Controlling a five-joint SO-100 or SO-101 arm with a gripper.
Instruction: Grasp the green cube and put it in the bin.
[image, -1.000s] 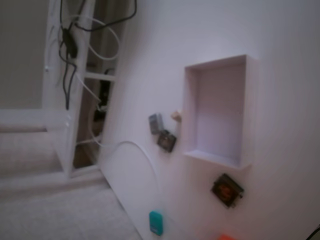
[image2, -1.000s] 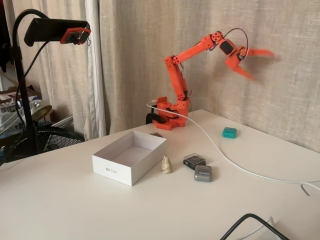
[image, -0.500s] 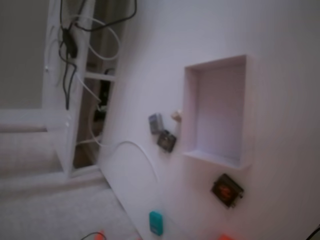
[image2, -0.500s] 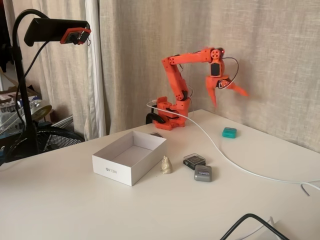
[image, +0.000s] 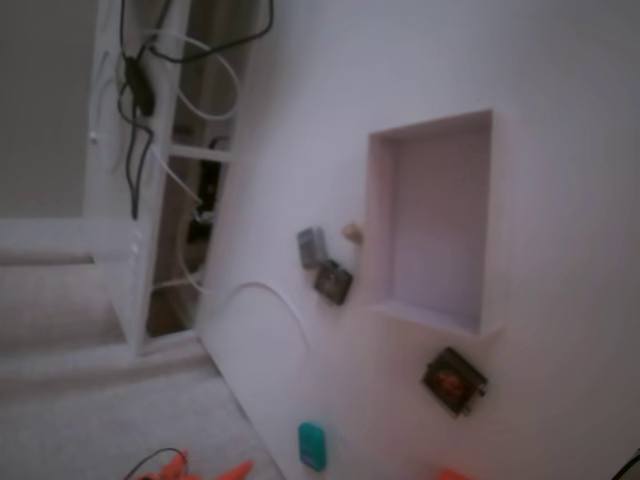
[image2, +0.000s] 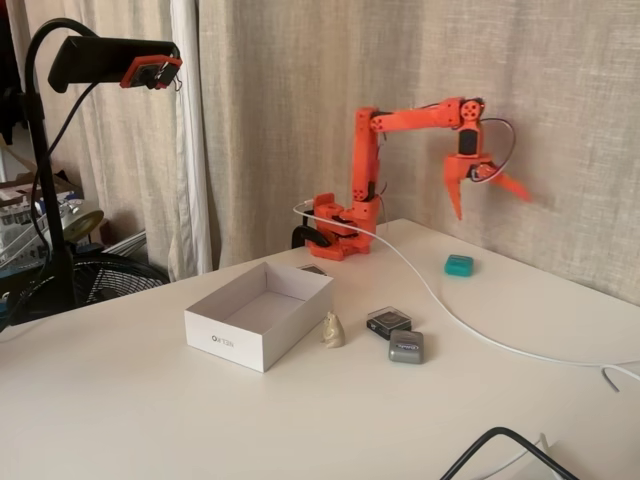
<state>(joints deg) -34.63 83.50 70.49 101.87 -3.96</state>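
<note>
Step in hand: I am on the approach; nothing is grasped yet, and by my reading the reach is lined up and the descent has begun.

Pincer: in the fixed view my gripper (image2: 487, 195) hangs high in the air with its two orange fingers spread wide and empty, tips pointing down toward the table (image2: 150, 400). I hold it open this far because the block has to pass between the fingers.

Green cube: the green cube (image2: 459, 265) lies flat on the far right of the table, just right of the white cable (image2: 440, 300), almost under the gripper but well below it. In the overhead view the green cube (image: 313, 446) sits near the bottom edge, with orange finger tips just showing beside it, as the camera looks down at the table from its stand.

Bin: the bin (image2: 225, 338) stands open and empty toward the left middle of the table, well apart from the cube; in the overhead view the bin (image: 380, 220) shows as a pale recess.

Clutter: a grey case (image2: 406, 347), a black-rimmed square case (image2: 388, 321) and a small cream figure (image2: 332, 330) lie between cube and bin, so I judge the carry should go high over them.

Arm: the orange arm (image2: 415, 118) is stretched out level from its base to put the wrist over the cube.

Risk: the cable runs close to the cube and a finger could catch it.
</note>
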